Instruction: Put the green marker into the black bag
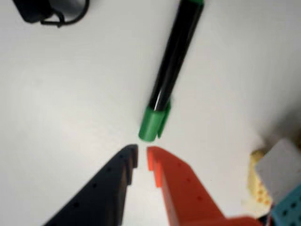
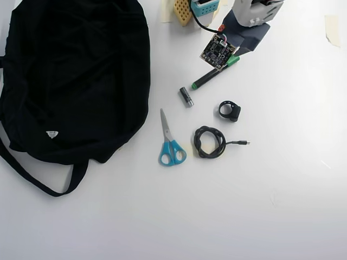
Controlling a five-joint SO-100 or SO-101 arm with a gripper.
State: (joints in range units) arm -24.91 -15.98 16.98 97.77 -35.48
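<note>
The green marker [image 1: 171,70] lies on the white table, black barrel running up and right, its green cap [image 1: 153,123] nearest me. My gripper [image 1: 142,157] sits just below the cap, not touching it; the black and orange jaws are almost together with nothing between them. In the overhead view the marker [image 2: 207,79] lies diagonally at top centre, its cap end partly under my arm's circuit board [image 2: 217,50], and my fingertips are hidden. The black bag [image 2: 76,76] fills the upper left, with a small white label [image 2: 51,134] and a strap [image 2: 32,176].
A grey-black battery [image 2: 186,97], blue-handled scissors [image 2: 171,143], a coiled black cable [image 2: 209,142] and a small black ring part [image 2: 230,111] lie below the marker. Yellow [image 2: 183,11] and teal [image 2: 205,6] blocks stand at the top edge by my arm's base.
</note>
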